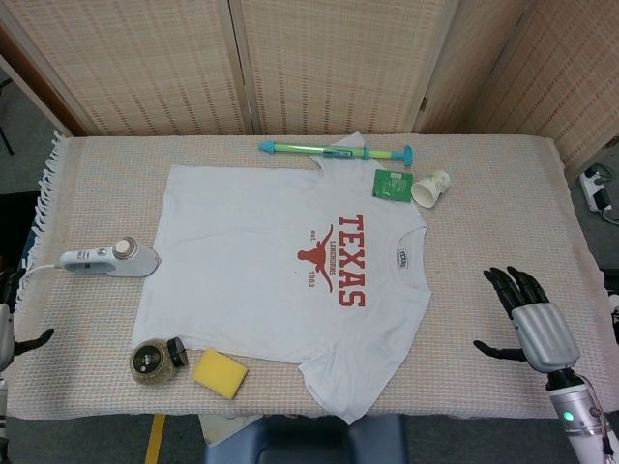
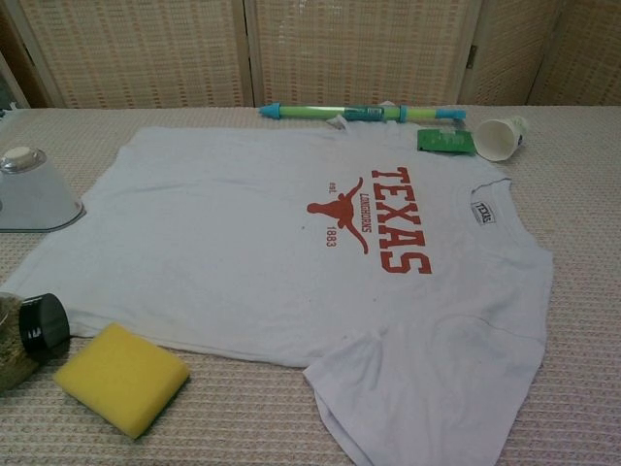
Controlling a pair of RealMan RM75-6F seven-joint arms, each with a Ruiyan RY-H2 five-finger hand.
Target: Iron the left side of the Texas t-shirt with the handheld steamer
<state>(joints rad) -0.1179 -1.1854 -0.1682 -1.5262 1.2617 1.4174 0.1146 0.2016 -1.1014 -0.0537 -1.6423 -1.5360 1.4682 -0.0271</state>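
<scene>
A white t-shirt (image 1: 280, 271) lay spread flat on the cloth-covered table (image 1: 503, 213), its collar toward the right of the head view. Its chest print, in red capitals, read "TEXAS" (image 1: 352, 274), beside a red longhorn emblem (image 1: 319, 257) carrying smaller lettering and the figures "1883". A small neck label (image 2: 482, 213) showed dark writing too small to read.

The handheld steamer (image 1: 106, 258) lay on the table just beside the shirt's left-hand hem, its handle pointing away from the garment and its cord trailing off the table edge. No hand touched it.

The right hand (image 1: 532, 324) hovered over the table well to the right of the shirt, fingers spread apart and holding nothing. Only a dark fragment of the left hand (image 1: 24, 340) showed at the left border of the head view; whether its fingers were spread or closed could not be told. Neither hand appeared in the chest view.

Beyond the shirt lay a green-and-blue tube-shaped toy (image 1: 334, 150), a green packet (image 1: 392, 184) with unreadable print, and a tipped paper cup (image 1: 430, 188). Near the front edge sat a yellow sponge (image 1: 220, 373) and a jar (image 1: 155, 360) with a black lid.
</scene>
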